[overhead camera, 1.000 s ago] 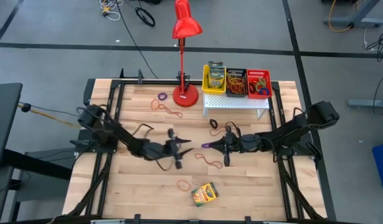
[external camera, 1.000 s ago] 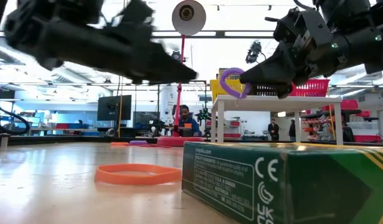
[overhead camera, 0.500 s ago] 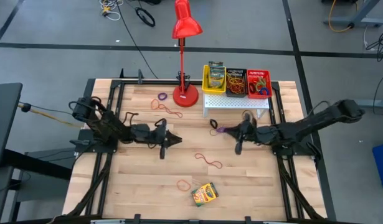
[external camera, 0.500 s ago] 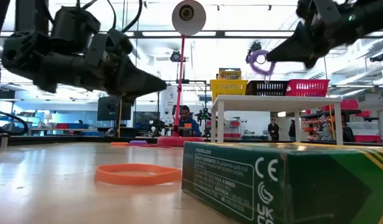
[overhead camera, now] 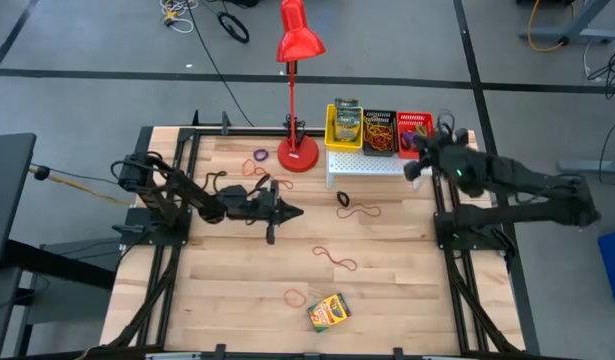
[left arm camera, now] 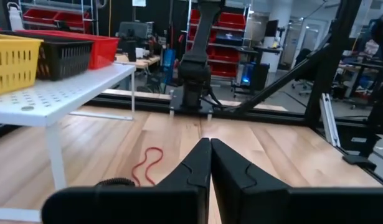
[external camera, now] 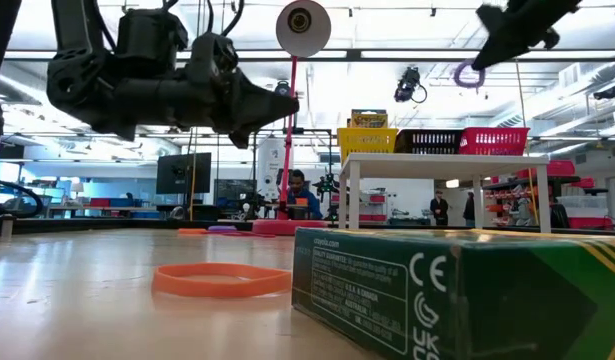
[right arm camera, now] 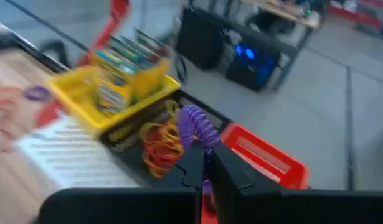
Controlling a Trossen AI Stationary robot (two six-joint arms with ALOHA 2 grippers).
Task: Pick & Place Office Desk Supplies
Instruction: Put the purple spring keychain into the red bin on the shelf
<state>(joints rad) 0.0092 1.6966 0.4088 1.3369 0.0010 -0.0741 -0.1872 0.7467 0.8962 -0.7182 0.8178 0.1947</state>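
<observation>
right hand point(right arm camera: 208, 163) pinches purple rubber band point(right arm camera: 197, 124) above the baskets point(right arm camera: 256, 152).

Even bright overhead light; right wrist view motion-blurred, bkgd glare.

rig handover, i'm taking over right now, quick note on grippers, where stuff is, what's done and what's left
Right gripper: shut on a purple rubber band, above the black basket and red basket on the white stand.
Left gripper: shut, empty, over mid-table.
Done: crayon boxes in the yellow basket, bands in the other two.
Left: one crayon box and loose bands, such as the red band, on the table.
</observation>
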